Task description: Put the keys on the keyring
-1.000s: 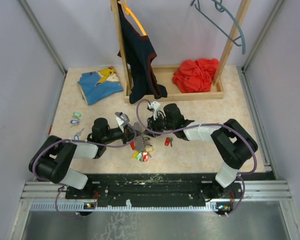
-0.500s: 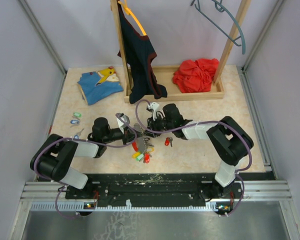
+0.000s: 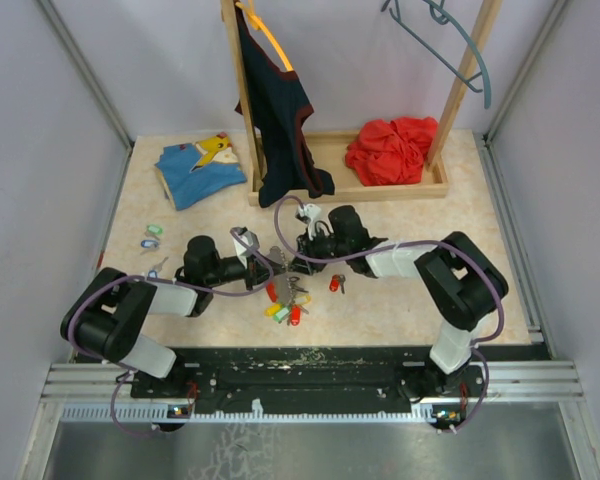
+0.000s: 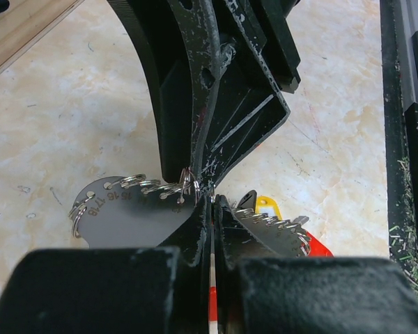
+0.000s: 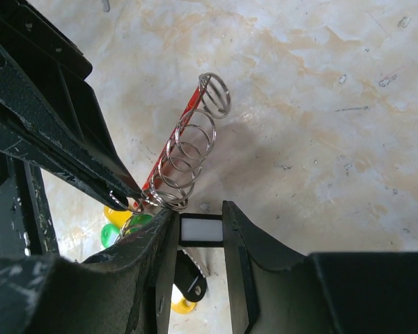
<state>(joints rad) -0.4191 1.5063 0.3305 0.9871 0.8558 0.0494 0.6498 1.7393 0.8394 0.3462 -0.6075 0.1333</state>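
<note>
Noted left end effector clenched on flat silver keyring edged with wire loops. Right end effector partly open

Clothes and a rack behind the work area

A light wooden clothes rack is set at the far side of the beige marbled tabletop. A dark navy garment with reddish trim is hung from it on an orange plastic hanger, and a thin teal hanger is seen bare near the right post. A crumpled red cloth is laid in the wooden tray at the rack's base. A folded blue and yellow garment is placed flat on the table, left of the rack. The scene is closed in by pale grey walls.
</note>
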